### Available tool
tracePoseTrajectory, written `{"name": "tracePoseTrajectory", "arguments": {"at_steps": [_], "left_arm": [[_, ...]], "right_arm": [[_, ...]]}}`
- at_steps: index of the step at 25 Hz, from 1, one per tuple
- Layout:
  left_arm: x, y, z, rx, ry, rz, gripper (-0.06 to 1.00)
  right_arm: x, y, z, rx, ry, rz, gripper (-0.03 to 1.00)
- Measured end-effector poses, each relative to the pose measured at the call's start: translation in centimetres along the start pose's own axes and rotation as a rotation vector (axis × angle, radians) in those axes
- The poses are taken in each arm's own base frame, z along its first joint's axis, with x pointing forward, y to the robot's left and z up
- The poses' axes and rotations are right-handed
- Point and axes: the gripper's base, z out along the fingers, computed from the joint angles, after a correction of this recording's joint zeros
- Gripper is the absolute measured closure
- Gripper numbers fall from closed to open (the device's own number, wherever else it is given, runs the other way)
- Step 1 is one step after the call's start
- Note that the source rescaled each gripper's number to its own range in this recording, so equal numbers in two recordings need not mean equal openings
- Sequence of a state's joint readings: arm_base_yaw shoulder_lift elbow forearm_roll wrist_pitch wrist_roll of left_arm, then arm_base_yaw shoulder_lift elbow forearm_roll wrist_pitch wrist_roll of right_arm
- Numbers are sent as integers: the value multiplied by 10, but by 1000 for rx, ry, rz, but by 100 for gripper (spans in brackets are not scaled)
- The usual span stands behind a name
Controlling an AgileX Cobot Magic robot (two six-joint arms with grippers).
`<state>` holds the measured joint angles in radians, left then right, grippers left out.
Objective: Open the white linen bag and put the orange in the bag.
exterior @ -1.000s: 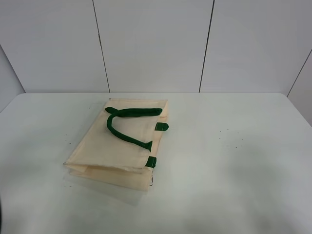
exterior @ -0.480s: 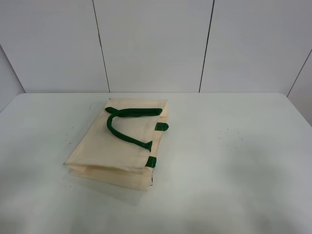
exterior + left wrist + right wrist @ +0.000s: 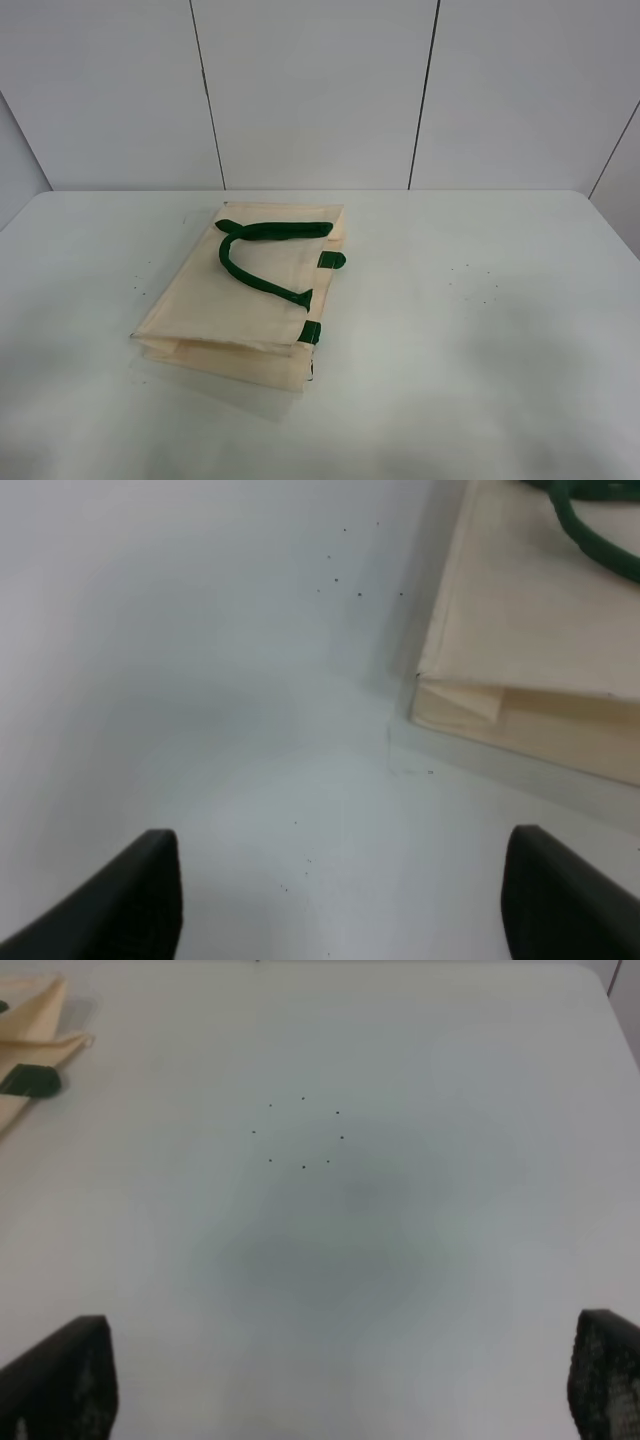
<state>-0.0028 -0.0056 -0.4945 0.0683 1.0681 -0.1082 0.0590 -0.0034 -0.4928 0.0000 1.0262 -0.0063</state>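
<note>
Both our end effectors, left point(image 3: 340, 900) and right point(image 3: 345, 1380), gape wide, empty, over the white tabletop point(image 3: 480, 330). The cream bag point(image 3: 240, 295) lies flat and folded, green handles point(image 3: 262, 255) on top, before grey wall panels point(image 3: 310, 90).

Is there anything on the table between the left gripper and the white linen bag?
Only bare table with a few dark specks, seen in the left wrist view between the left gripper and the white linen bag.

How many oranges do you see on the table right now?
0. No orange appears in any view. Only the white linen bag lies flat and folded on the table, left of centre, green handles on top. One might sit outside the frames.
</note>
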Motion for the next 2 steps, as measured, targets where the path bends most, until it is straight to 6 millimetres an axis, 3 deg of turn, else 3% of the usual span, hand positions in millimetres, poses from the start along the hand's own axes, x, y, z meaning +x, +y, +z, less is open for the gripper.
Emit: {"name": "tracePoseTrajectory", "arguments": {"at_steps": [2], "left_arm": [[0, 0, 0, 0, 0, 0, 2]], "right_arm": [[0, 0, 0, 0, 0, 0, -3]]}}
